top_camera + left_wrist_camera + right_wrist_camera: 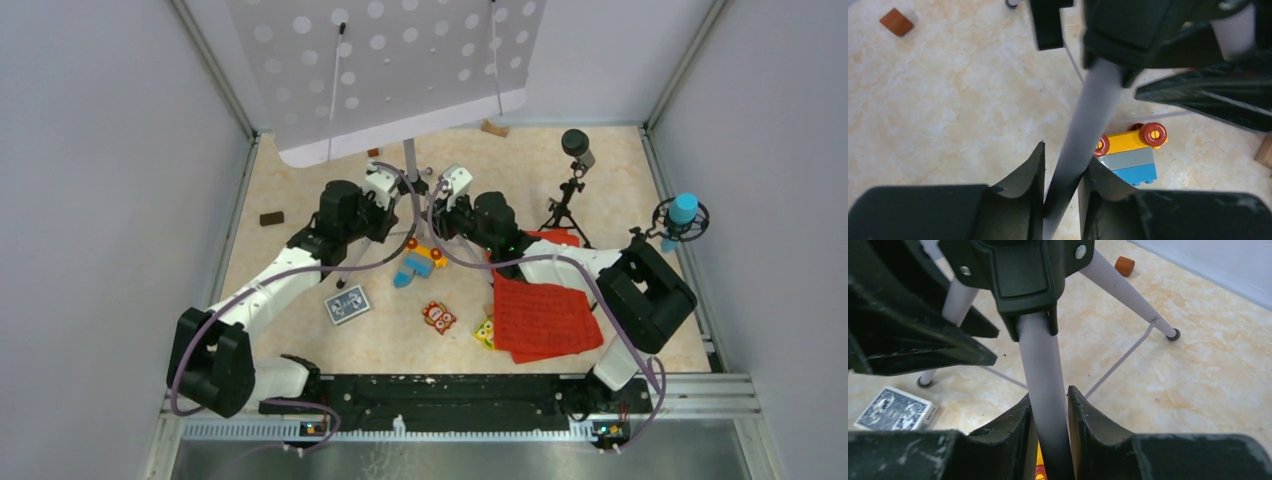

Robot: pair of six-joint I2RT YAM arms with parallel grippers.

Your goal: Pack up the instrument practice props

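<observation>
The grey hole-punched music stand (400,60) stands at the back on its silver tripod. My left gripper (392,192) is shut on one silver leg (1088,120), which runs between its fingers (1033,170). My right gripper (447,192) is shut on another silver leg (1040,365), close under the black tripod hub (1023,275). The red cloth lies at the front right. A dark microphone (577,145) sits on a small black tripod (565,212). A blue microphone (683,210) sits in a black mount at the right wall.
A toy car block (420,262) lies under the stand, also in the left wrist view (1130,152). Two colourful blocks (438,317) lie mid-table. A blue-patterned card deck (347,305) lies front left, also in the right wrist view (895,410). Small brown blocks (271,218) lie around.
</observation>
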